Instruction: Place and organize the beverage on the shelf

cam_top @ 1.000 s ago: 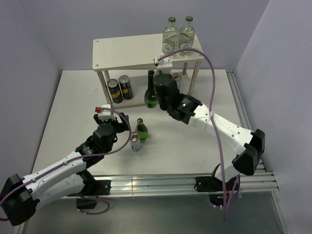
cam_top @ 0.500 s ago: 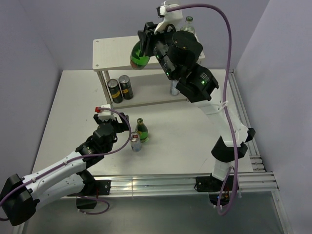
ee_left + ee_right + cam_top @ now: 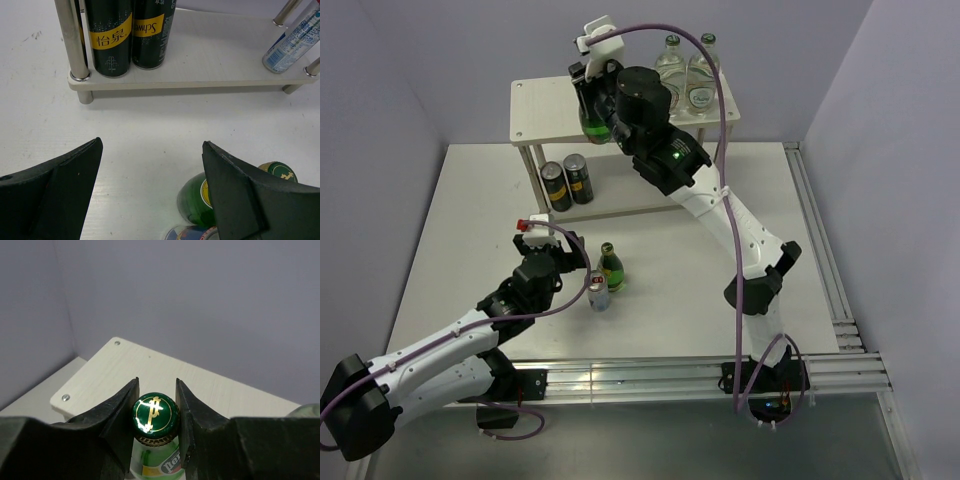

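My right gripper (image 3: 155,402) is pinching the neck of a green bottle (image 3: 155,416) just under the cap, over the top board of the shelf (image 3: 545,105). I cannot tell if its base touches the wood. To the bottle's left the board is bare out to the corner with its 2 screw dots, so there is room that way, while the back wall (image 3: 200,300) runs close behind the rear edge. To its right, 2 clear bottles (image 3: 686,75) stand together at the far end of that board, apart from the held one. On the lower board 2 dark cans (image 3: 130,35) sit side by side just inside the left front leg, and a blue-and-white can (image 3: 294,42) stands at the right end, bare board between them. My left gripper (image 3: 150,195) hovers low over the table (image 3: 150,130), fingers spread wide around nothing. A second green bottle (image 3: 194,200) and a silver can (image 3: 598,293) stand close together beside it, with open table between them and the shelf front.
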`<action>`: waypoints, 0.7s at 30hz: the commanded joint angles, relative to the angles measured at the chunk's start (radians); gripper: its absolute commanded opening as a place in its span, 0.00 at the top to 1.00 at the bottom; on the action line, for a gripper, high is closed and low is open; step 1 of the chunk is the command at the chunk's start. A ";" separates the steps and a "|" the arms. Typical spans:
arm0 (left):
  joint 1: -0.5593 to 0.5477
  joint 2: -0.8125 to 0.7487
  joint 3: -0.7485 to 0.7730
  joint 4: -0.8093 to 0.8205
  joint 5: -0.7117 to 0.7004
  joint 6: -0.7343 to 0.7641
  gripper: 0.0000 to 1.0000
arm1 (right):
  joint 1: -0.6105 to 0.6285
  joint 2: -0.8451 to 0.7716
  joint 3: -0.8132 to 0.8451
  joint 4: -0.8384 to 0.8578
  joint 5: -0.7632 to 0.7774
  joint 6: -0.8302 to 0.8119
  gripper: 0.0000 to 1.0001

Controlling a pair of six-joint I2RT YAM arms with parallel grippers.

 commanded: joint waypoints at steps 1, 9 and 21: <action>-0.002 0.006 0.028 0.020 0.000 -0.002 0.12 | -0.039 -0.070 0.088 0.296 -0.030 -0.079 1.00; -0.002 0.008 0.031 0.017 -0.003 -0.003 0.12 | -0.085 -0.024 0.088 0.338 -0.053 -0.028 1.00; -0.002 0.032 0.038 0.017 0.000 -0.002 0.12 | -0.136 0.013 0.097 0.352 -0.085 0.042 1.00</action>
